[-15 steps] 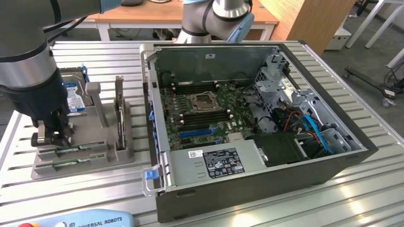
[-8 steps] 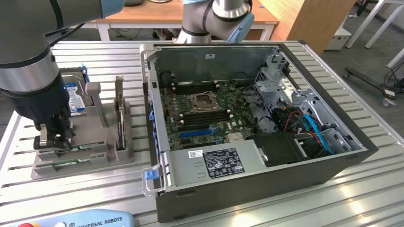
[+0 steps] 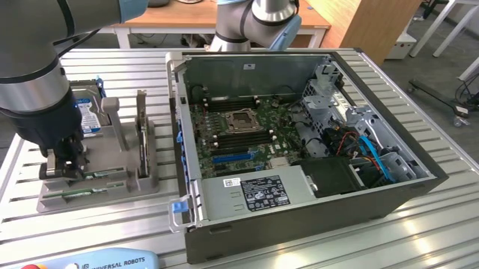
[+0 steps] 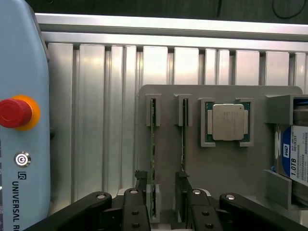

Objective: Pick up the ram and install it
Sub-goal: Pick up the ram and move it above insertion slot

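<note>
Slatted table: grey holder slots ram beside its twin; jaws apart, seemingly astride it.

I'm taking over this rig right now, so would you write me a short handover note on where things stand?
Gripper: open and empty, low over one end of the grey holder.
Ram: the ram stick and the second ram stick both stand on edge in their holder slots. The first runs between the open jaws, not gripped.
Done: the approach to the holder, nothing more.
Left: the whole pick-up, then the install in the open computer case.
</note>
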You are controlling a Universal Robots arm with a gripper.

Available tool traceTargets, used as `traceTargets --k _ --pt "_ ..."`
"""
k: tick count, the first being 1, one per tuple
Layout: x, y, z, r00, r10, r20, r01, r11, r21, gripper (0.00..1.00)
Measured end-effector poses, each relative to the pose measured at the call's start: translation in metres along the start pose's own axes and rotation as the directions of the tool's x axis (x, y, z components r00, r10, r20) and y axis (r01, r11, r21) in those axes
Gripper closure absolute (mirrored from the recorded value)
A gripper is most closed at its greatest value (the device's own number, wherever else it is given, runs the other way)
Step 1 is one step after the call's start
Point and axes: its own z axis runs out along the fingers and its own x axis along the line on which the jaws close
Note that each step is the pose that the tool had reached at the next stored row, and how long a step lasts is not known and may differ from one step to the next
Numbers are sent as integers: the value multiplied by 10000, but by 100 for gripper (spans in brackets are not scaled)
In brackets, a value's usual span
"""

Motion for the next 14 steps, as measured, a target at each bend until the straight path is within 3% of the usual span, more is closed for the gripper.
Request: traceTargets --k 7,14 --pt "16 0 1 10000 0 1 0 10000 1 63" --pt "17 -3 71 10000 0 0 0 10000 -1 63"
